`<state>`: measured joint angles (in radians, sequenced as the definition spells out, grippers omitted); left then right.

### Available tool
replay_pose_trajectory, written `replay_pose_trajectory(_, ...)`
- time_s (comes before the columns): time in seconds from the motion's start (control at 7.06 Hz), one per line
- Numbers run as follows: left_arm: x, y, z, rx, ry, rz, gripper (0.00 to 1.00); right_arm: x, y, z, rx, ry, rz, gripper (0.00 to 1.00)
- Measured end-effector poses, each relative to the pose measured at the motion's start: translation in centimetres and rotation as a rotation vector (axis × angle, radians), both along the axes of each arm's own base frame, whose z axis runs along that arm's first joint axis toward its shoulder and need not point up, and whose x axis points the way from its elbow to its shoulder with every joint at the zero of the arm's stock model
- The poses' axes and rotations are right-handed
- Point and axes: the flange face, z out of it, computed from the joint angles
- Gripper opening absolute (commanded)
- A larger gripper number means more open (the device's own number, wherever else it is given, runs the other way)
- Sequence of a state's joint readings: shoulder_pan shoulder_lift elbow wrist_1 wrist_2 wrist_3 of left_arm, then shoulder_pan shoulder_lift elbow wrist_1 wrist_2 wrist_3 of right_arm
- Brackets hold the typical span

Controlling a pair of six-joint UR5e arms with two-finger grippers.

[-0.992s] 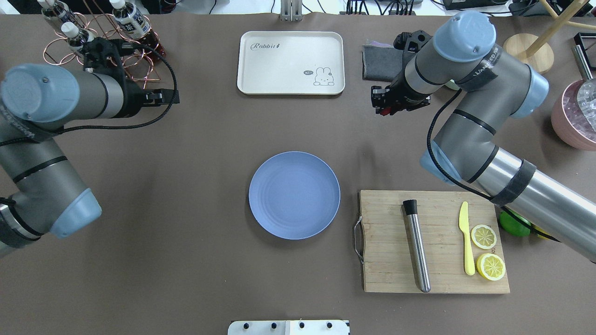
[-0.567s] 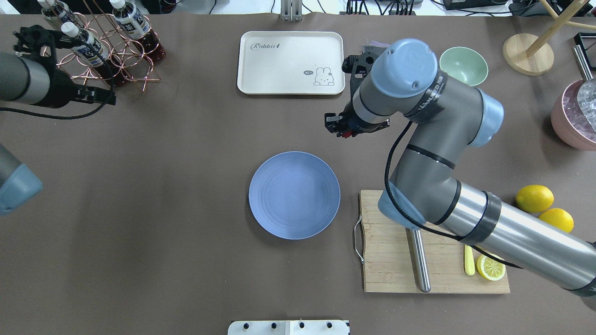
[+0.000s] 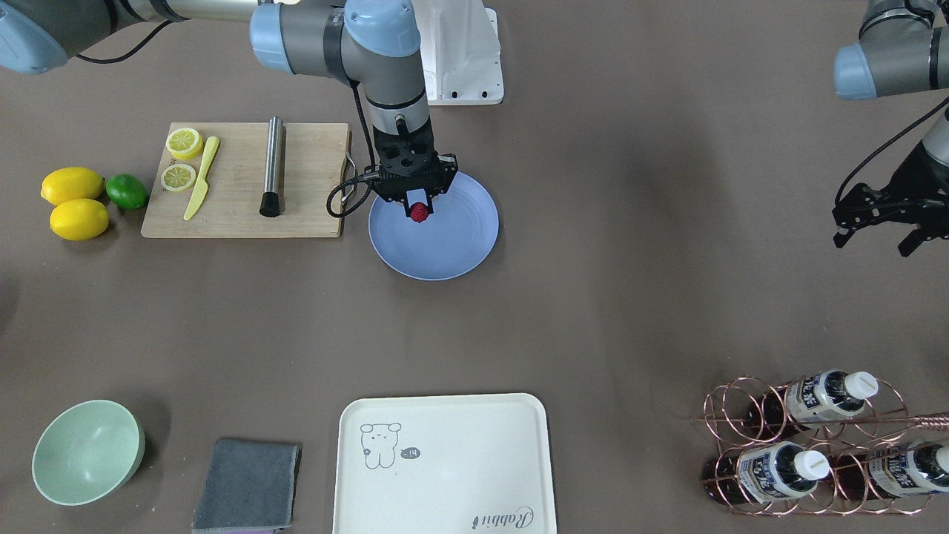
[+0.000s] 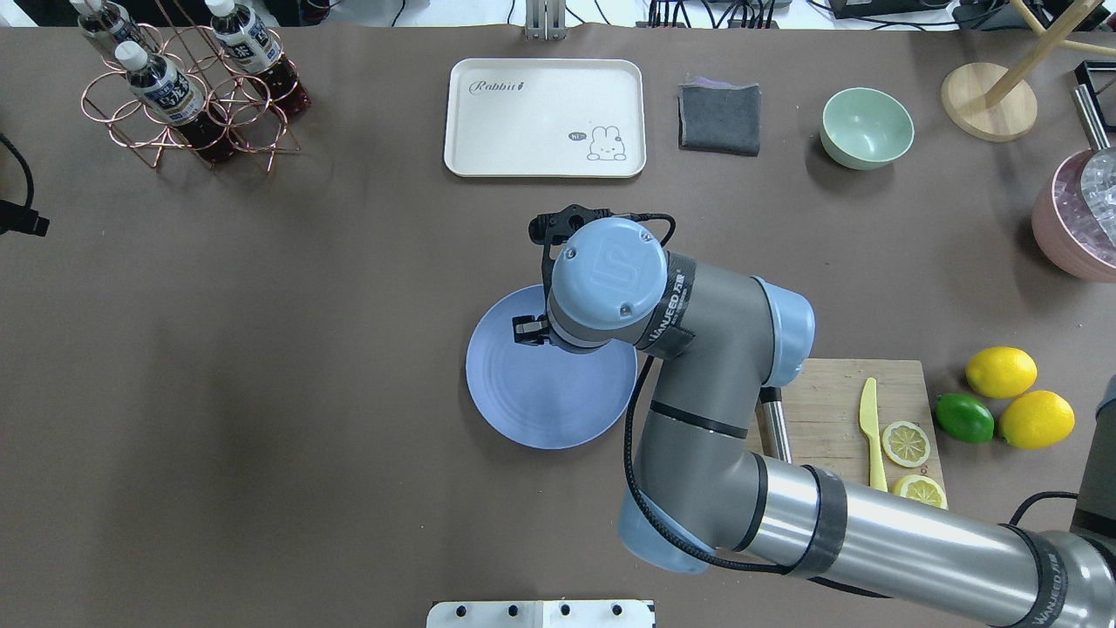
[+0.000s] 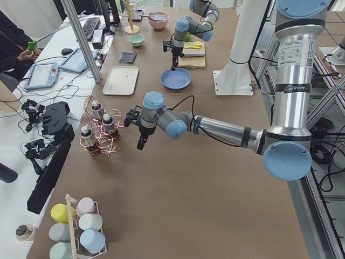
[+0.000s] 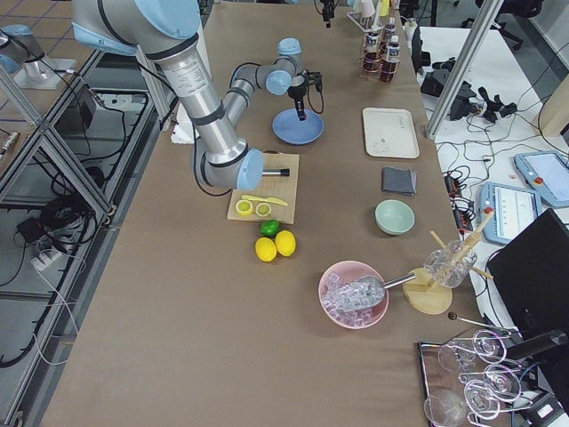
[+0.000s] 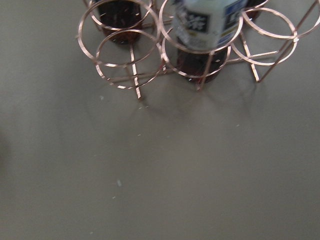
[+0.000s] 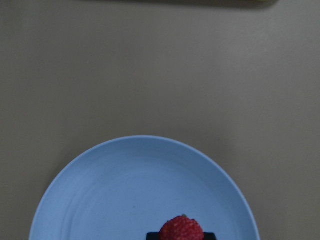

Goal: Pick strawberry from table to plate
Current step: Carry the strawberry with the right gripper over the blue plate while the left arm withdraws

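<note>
The strawberry is a small dark-red bumpy berry, and my right gripper is shut on it. It hangs just over the round blue plate, which lies mid-table. In the right wrist view the strawberry sits at the bottom edge above the plate. From overhead the right wrist hides the berry and covers part of the plate. My left gripper is open and empty, far off near the bottle rack.
A wooden cutting board with a steel muddler, a yellow knife and lemon halves lies right of the plate. Two lemons and a lime lie beyond it. At the back are a cream tray, grey cloth, green bowl and bottle rack.
My right arm has swung from the back right of the table to over the plate, carrying the strawberry. The left arm has drawn back leftward, almost out of the overhead view.
</note>
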<state>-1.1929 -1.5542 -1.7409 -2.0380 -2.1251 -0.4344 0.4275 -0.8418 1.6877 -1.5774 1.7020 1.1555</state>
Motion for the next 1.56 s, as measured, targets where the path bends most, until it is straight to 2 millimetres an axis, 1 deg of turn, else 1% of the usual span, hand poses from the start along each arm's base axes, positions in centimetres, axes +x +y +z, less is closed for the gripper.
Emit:
replay_pose_trajectory(0.14, -0.7, 0.1, 1.1, -0.004, -0.01, 0.003, 0.98, -1.5, 0.1, 0.6, 0.004, 0.021, 0.0, 0.0)
replay_pose_trajectory(0.28, -1.0, 0.1, 1.7, -0.009, -0.015, 0.003, 0.98, -3.1, -0.3, 1.1, 0.013, 0.02, 0.003, 0.0)
replay_pose_trajectory(0.43, -1.1, 0.0, 2.0, -0.012, -0.018, 0.002, 0.98, -4.6, -0.8, 2.0, 0.025, -0.008, 0.007, 0.0)
replay_pose_trajectory(0.57, -1.1, -0.2, 2.0, -0.013, -0.019, 0.001, 0.98, -5.5, -1.1, 2.7, 0.032, -0.039, 0.011, 0.04)
replay_pose_trajectory(0.71, -1.0, -0.3, 1.9, -0.012, -0.019, 0.001, 0.98, -5.9, -1.2, 3.0, 0.034, -0.057, 0.013, 0.99)
replay_pose_trajectory(0.99, -1.0, -0.6, 2.0, -0.014, -0.02, 0.001, 0.98, -5.7, -1.2, 3.4, 0.021, -0.068, 0.019, 1.0)
replay_pose_trajectory(1.13, -0.9, -0.7, 2.0, -0.014, -0.019, 0.001, 0.98, -5.1, -1.0, 3.7, 0.003, -0.073, 0.03, 1.0)
replay_pose_trajectory(1.28, -0.9, -0.7, 2.0, -0.014, -0.019, 0.001, 0.98, -3.8, -1.2, 3.7, -0.013, -0.077, 0.036, 1.0)
replay_pose_trajectory(1.42, -0.9, -0.7, 2.0, -0.014, -0.018, 0.001, 0.98, -1.3, -2.2, 3.0, -0.039, -0.074, 0.041, 1.0)
replay_pose_trajectory(1.56, -0.9, -0.6, 2.1, -0.012, -0.019, 0.004, 0.98, 2.2, -4.0, 1.9, -0.08, -0.065, 0.047, 1.0)
